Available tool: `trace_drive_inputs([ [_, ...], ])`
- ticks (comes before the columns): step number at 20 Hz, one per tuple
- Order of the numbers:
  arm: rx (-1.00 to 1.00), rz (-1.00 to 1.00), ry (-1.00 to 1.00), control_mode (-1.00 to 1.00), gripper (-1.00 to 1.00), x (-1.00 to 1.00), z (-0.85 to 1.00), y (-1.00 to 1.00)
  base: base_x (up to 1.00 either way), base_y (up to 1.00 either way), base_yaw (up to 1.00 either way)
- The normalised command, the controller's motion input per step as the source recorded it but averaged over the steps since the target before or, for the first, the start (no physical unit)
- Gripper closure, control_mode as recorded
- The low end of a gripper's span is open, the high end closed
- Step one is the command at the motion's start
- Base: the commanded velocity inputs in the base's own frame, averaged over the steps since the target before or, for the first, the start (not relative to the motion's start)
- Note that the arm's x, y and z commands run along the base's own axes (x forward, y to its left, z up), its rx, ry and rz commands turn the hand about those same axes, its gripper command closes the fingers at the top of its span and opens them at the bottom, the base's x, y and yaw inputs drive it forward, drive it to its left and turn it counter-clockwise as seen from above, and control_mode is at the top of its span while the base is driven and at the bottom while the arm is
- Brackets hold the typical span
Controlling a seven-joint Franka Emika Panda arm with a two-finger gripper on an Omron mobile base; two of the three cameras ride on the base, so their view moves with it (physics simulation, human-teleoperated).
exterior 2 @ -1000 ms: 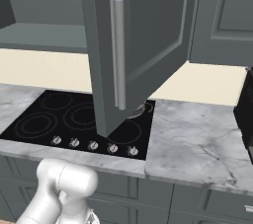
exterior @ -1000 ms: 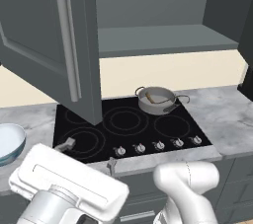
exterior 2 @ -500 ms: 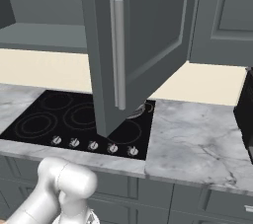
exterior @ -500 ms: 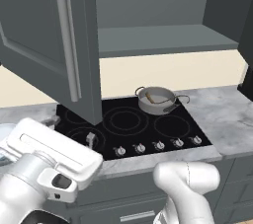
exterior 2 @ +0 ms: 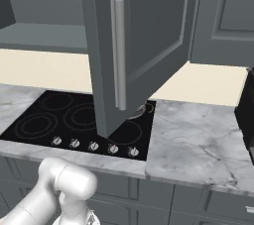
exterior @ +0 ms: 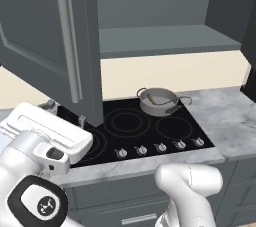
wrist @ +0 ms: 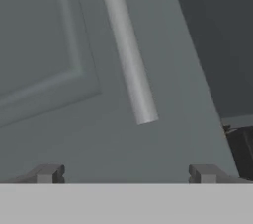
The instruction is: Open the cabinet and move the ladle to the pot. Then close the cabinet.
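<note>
The tool [wrist: 123,172] is released, its tips spread wide and grasping nothing, facing the open cabinet [exterior: 45,46] door just below its silver handle [wrist: 127,50]. The ladle [exterior: 151,100] lies in the pot [exterior: 159,101], which sits on the cooktop [exterior: 135,128] at its back right corner.

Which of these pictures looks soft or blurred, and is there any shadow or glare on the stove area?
Hand view: close and soft; the cabinet door and its silver handle have fuzzy edges. Left base view: sharper, flat even light, no glare on the black cooktop; the pot casts hardly any shadow. Right base view: the open door hides part of the cooktop.
</note>
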Motion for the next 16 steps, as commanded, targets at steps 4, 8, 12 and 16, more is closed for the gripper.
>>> trace_drive_inputs([
  [4,0.00,0.00,0.00,-1.00,-1.00,0.39,-0.04,0.21,0.00,0.00,0.00],
  [8,0.00,0.00,0.00,-1.00,-1.00,0.52,-0.03,0.20,0.00,0.00,0.00],
  [12,0.00,0.00,0.00,-1.00,-1.00,0.54,0.00,0.04,0.00,0.00,0.00],
  [16,0.00,0.00,0.00,-1.00,-1.00,0.48,0.00,0.00,0.00,0.00,0.00],
])
